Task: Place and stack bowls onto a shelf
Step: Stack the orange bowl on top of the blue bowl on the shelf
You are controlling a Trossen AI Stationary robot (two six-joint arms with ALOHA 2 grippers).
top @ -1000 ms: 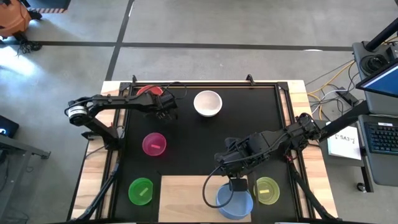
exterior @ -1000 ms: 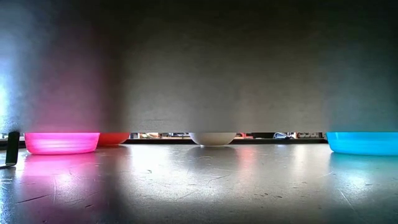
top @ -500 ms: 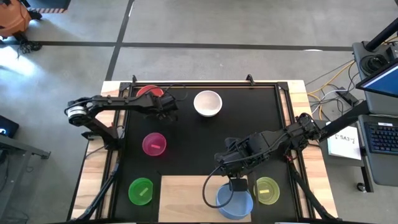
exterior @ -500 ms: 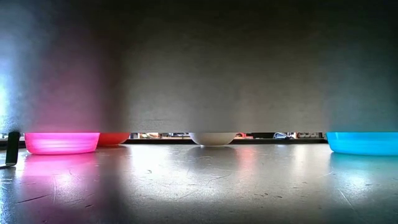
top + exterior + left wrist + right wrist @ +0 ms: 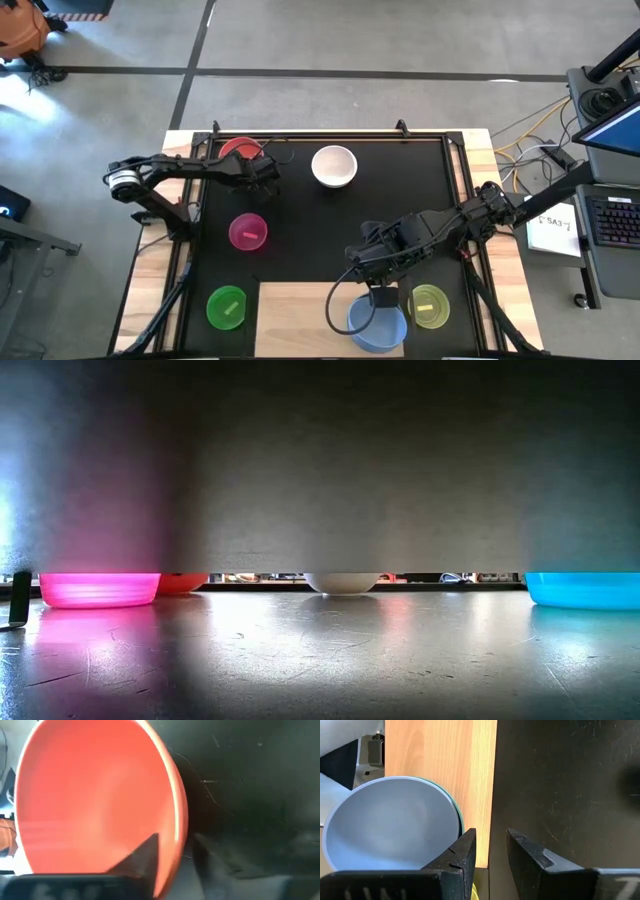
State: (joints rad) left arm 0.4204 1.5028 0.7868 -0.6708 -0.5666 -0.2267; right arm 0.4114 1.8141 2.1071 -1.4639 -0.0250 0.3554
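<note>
Left hand (image 5: 172, 860) straddles, still open, the red bowl's (image 5: 95, 800) rim at the far left of the black mat (image 5: 400, 190) covering the worktop. Right hand (image 5: 490, 855) hangs spread over the shelf's (image 5: 455, 775) edge, beside the grey-blue bowl (image 5: 390, 825) resting there. Grey concrete floor (image 5: 400, 50) surrounds everything.

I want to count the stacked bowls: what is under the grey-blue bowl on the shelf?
Under the grey-blue bowl a teal rim shows, so it sits nested in a teal bowl on the shelf. Anything lower is covered.
</note>
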